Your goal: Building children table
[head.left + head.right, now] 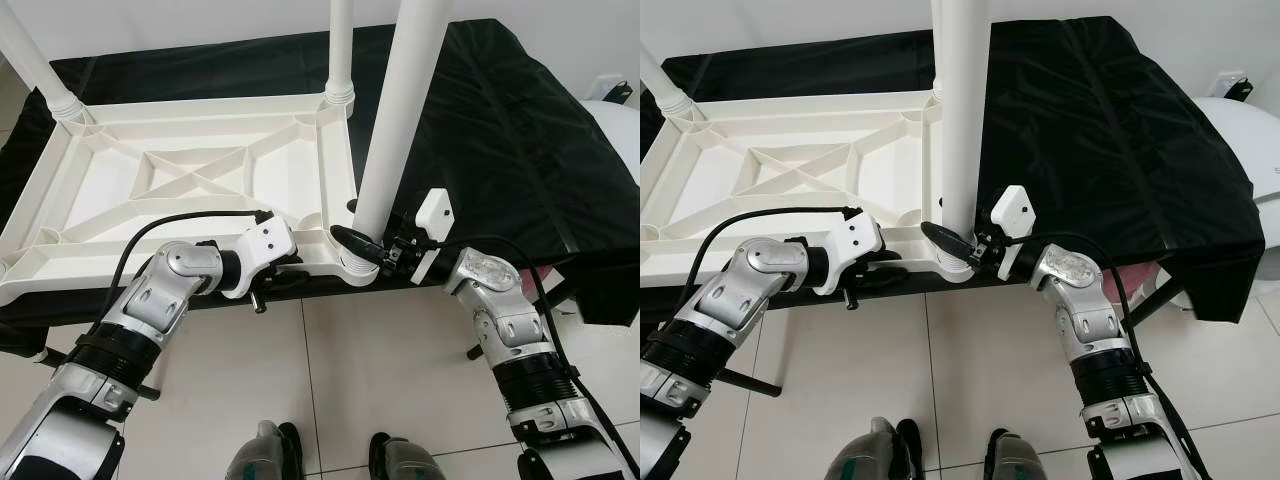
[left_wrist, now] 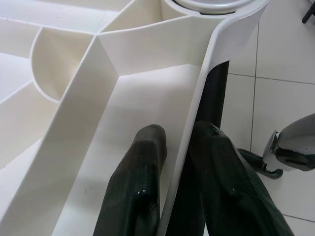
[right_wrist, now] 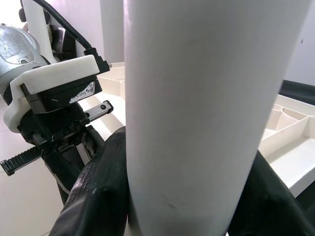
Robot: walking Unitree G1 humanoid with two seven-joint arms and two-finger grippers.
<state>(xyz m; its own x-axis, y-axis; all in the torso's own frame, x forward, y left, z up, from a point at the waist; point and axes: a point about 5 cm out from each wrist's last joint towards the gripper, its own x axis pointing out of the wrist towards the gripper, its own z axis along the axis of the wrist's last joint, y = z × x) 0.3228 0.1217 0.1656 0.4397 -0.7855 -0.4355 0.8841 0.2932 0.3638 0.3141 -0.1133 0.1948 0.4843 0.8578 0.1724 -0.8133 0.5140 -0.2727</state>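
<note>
1. You are looking down at a white tabletop (image 1: 190, 180) lying upside down, ribbed underside up, on a surface covered by a black cloth (image 1: 500, 130).
2. Your left gripper (image 2: 179, 196) is pinching the tabletop's near rim: in the left wrist view one black finger (image 2: 133, 191) is sitting inside the rim wall and the other outside it, with the wall running between them.
3. Your right gripper (image 1: 355, 245) is clamping the near table leg (image 1: 395, 120) low down, just above the corner socket (image 1: 352, 268). In the right wrist view the white leg is standing between the two black fingers (image 3: 93, 196), which are touching it on both sides.
4. That leg is standing in the tabletop's near right corner, leaning slightly.
5. A second leg (image 1: 341, 50) is standing in the far right corner, and a third (image 1: 35, 65) is rising at a slant from the far left corner.
6. The robot's feet (image 1: 265, 455) are standing on pale floor tiles (image 1: 380, 370) below the tabletop's edge.
</note>
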